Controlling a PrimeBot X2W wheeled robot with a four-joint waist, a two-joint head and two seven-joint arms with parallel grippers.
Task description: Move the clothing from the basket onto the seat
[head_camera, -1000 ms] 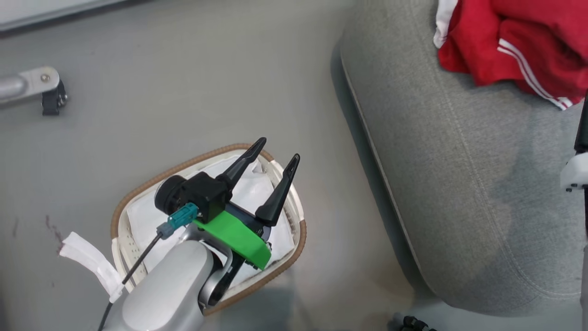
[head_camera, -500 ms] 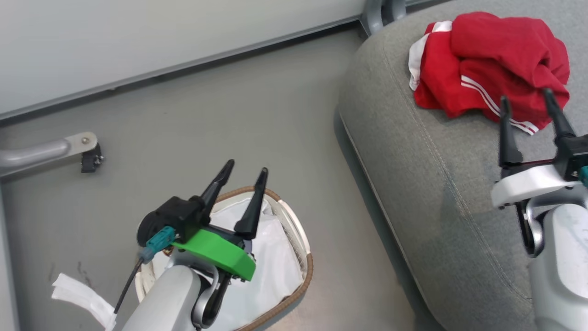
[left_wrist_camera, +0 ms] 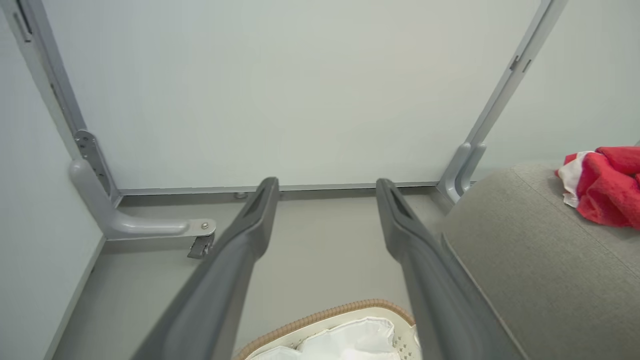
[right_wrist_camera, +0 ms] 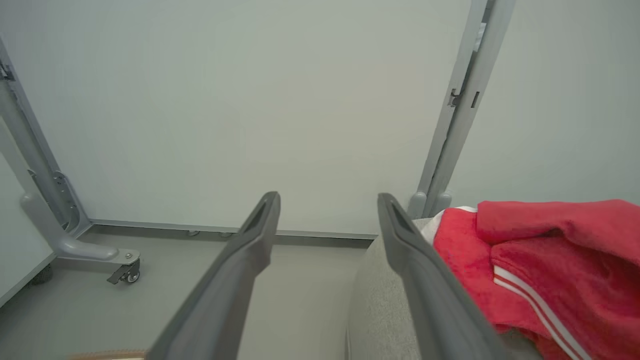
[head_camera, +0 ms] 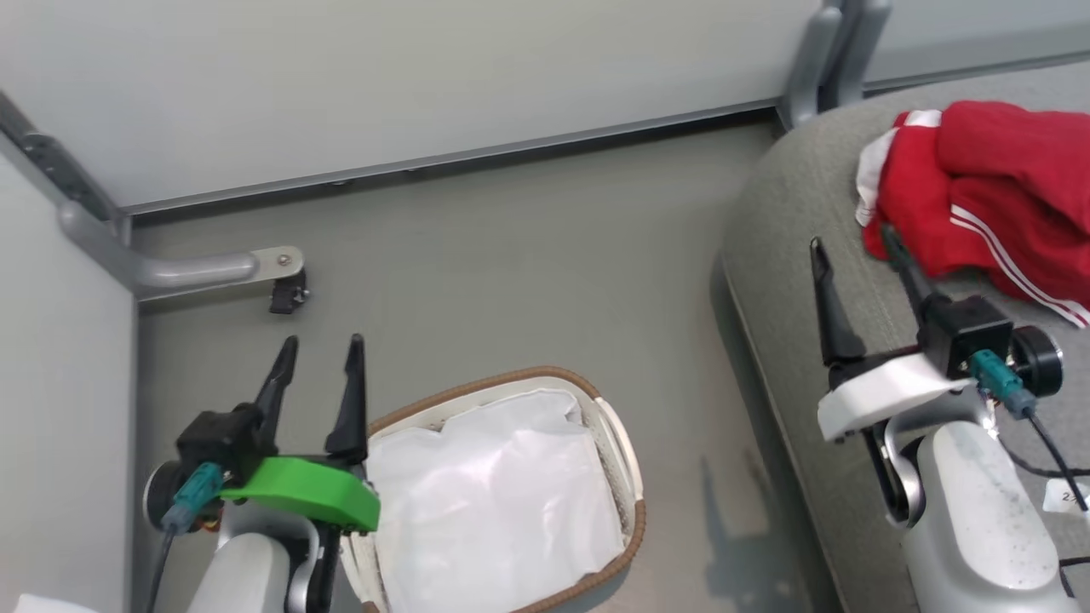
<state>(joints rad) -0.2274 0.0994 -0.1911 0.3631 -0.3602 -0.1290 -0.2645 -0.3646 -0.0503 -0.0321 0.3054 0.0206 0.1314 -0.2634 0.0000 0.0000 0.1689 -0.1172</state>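
Bright red soft fabric clothing [head_camera: 979, 187] with white stripes lies heaped on the large grey upholstered seat [head_camera: 779, 340], at right. The oval white plastic basket [head_camera: 511, 377] with a brown woven rim stands on the grey floor [head_camera: 511, 255] and holds a white liner sheet [head_camera: 485, 494]. Left tool [head_camera: 323, 342]: just left of the basket, spread wide, empty. Right tool [head_camera: 852, 237]: over the seat, spread wide, empty, one finger at the clothing's edge; contact unclear.

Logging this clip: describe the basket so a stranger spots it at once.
Find the large grey seat; on the floor to its left stands the basket. It alone is oval white plastic with a brown woven rim and white liner.
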